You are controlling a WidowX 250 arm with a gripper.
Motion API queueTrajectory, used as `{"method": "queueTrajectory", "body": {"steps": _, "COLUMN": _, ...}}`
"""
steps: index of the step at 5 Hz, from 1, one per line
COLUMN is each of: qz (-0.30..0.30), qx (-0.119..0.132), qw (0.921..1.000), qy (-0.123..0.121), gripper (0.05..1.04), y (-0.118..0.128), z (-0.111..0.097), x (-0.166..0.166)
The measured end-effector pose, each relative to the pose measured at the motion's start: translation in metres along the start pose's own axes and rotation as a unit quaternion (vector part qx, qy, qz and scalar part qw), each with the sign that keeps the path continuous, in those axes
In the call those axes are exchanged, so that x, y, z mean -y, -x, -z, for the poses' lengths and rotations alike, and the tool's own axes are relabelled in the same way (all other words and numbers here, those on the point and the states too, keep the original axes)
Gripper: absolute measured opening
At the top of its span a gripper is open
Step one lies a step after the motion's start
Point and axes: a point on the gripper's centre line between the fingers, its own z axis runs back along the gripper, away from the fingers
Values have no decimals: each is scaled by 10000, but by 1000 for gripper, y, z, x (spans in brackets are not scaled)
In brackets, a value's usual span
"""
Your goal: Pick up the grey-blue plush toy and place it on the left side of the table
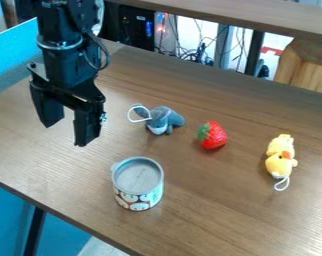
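Near the brown wooden table's (210,225) front edge, a round white-and-teal container with cartoon faces (137,185) stands upright. Open room separates it from a red strawberry (213,136), a yellow plush toy (280,157) and a blue-grey, seemingly animal-shaped plush (165,119). The black gripper (66,132) hangs empty, fingers apart.

A brown table (224,215) carries 1 container (139,183), 1 blue-gray plush (165,118), 1 strawberry (214,136) and 1 yellow plush (280,164).

Glossy red strawberry (213,136) on smooth wood-grain table (210,212).
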Motion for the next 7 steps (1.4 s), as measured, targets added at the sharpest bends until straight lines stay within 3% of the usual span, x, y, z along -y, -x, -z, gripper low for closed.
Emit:
{"method": "queueTrajectory", "body": {"steps": 1, "qz": -32, "qx": -126, "qw": 9999, "qy": 32, "gripper": 1005, "y": 1, "z": 6, "x": 1}}
{"method": "queueTrajectory", "body": {"steps": 2, "qz": -615, "qx": -57, "qw": 9979, "qy": 171, "gripper": 1005, "y": -48, "z": 13, "x": 17}}
{"method": "queueTrajectory", "body": {"steps": 3, "qz": -737, "qx": 160, "qw": 9971, "qy": 79, "gripper": 1005, "y": -91, "z": 12, "x": 31}}
{"method": "queueTrajectory", "body": {"steps": 5, "qz": -824, "qx": 186, "qw": 9962, "qy": -200, "gripper": 1005, "y": -128, "z": 10, "x": 43}}
{"method": "queueTrajectory", "body": {"steps": 7, "qz": -901, "qx": 132, "qw": 9941, "qy": -597, "gripper": 1005, "y": -161, "z": 24, "x": 30}}
